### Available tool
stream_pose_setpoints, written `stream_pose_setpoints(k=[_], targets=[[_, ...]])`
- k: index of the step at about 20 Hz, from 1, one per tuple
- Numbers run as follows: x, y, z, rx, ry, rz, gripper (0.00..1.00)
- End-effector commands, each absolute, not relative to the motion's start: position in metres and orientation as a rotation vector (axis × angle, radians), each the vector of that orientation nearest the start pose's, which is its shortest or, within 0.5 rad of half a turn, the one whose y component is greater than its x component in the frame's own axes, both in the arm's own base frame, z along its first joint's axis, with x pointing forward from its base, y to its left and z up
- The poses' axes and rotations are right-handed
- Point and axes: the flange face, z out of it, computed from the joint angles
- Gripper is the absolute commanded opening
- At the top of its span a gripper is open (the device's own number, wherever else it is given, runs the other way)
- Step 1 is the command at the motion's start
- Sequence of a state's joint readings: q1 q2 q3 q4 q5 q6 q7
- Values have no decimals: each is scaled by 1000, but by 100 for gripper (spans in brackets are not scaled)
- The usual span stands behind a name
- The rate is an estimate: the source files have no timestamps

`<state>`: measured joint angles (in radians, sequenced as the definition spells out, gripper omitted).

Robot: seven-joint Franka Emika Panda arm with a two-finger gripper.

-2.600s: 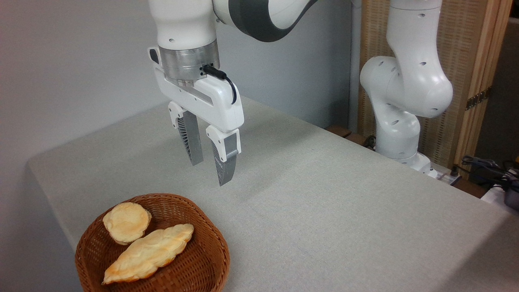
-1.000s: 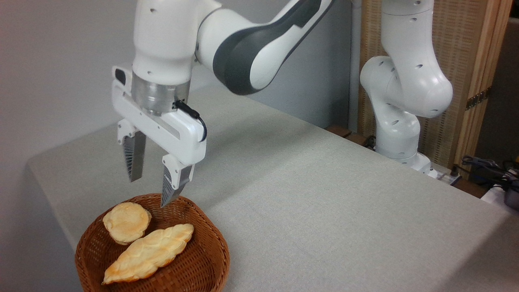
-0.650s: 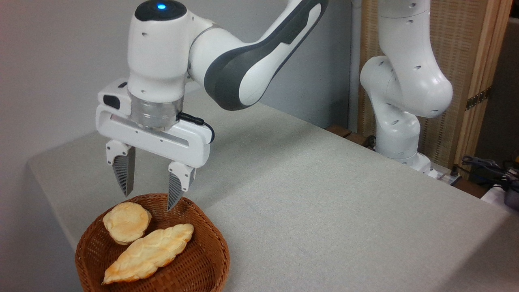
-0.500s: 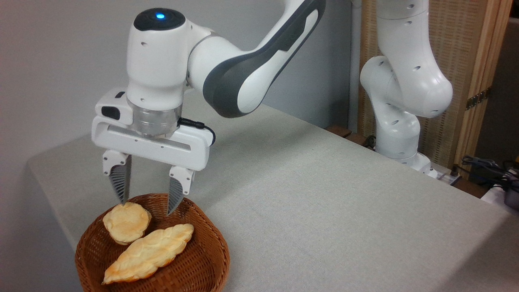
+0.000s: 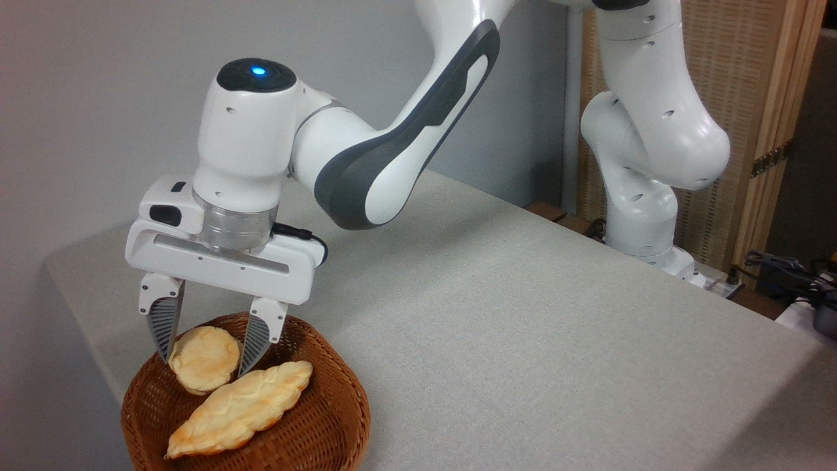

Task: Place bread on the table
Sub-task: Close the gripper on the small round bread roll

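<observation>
Far left: wicker basket (image 5: 327, 418) sits at the near-left corner of the table (image 5: 523, 340). Gripper (image 5: 203, 356) is down in the basket mouth, jaws spread wide, one finger on each side of the bread (image 5: 203, 360). The round bun lies tilted against the basket's back-left wall, not lifted. Left fingertip (image 5: 161, 340) looks at or just beside the bun's left edge, the right one near the seam between the bun and the braided loaf (image 5: 242, 409), which lies just beside it along the basket floor; can't tell if either finger actually touches. Step, as I read it: pre-grasp, fingers straddling, nothing held. Next move calls for closing on the bun only, gently since it looks soft, keeping the right finger clear of the loaf, then a straight lift over the rim. Moving right: plenty of bare grey cloth for the drop. Arm base (image 5: 647, 229) stands at the far right edge.
</observation>
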<state>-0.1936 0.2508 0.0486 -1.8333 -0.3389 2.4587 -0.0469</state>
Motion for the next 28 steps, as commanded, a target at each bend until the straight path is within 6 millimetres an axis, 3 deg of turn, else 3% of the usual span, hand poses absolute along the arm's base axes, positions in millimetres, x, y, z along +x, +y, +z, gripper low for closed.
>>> stream_pose_setpoints(k=[1, 8, 9, 12, 13, 22, 28], targets=[[652, -110, 432, -3379, -216, -639, 100], [650, -112, 429, -3348, -121, -596, 100], [648, -113, 429, -3330, -88, -570, 95], [646, -113, 430, -3321, -66, -537, 55], [646, -112, 430, -3321, -68, -537, 50], [645, -111, 440, -3319, -68, -563, 51], [632, -106, 495, -3308, -38, -683, 52]])
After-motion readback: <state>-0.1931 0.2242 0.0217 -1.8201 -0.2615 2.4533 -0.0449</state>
